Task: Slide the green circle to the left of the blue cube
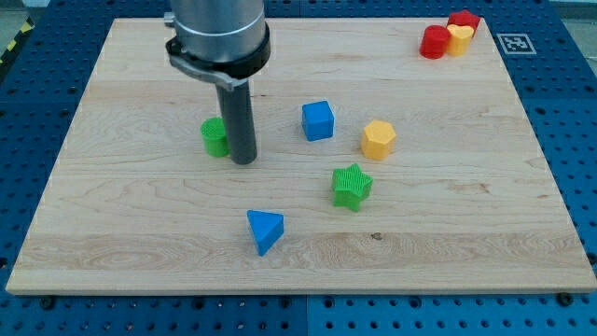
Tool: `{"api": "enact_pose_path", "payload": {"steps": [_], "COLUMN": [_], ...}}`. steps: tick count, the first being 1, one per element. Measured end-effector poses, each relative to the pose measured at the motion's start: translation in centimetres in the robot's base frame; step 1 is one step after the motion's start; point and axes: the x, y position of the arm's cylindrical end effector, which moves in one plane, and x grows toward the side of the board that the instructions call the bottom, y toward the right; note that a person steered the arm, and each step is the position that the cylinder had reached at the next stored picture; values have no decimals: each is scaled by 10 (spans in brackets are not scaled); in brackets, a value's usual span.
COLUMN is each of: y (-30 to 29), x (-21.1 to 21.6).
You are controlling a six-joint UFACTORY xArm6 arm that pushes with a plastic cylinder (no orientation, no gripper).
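Observation:
The green circle (215, 136) lies on the wooden board (121, 224), left of centre, partly hidden by my rod. My tip (243, 161) rests on the board just to the right of the green circle, touching or nearly touching it. The blue cube (318, 120) sits further to the view's right, with a gap of roughly a block's width between it and my rod. The green circle is to the left of the blue cube, with the rod between them.
A yellow hexagon (379, 139) sits right of the blue cube. A green star (352, 186) lies below it. A blue triangle (264, 231) lies toward the view's bottom. Two red blocks (434, 42) (464, 20) and a yellow one (458, 38) cluster at the top right corner.

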Motion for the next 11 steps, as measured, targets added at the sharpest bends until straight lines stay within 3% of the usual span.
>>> {"api": "enact_pose_path", "payload": {"steps": [2,5,9,10,11], "y": [-60,-57,-34,-42,-43], "x": [-8,2,-20,-2,57]}}
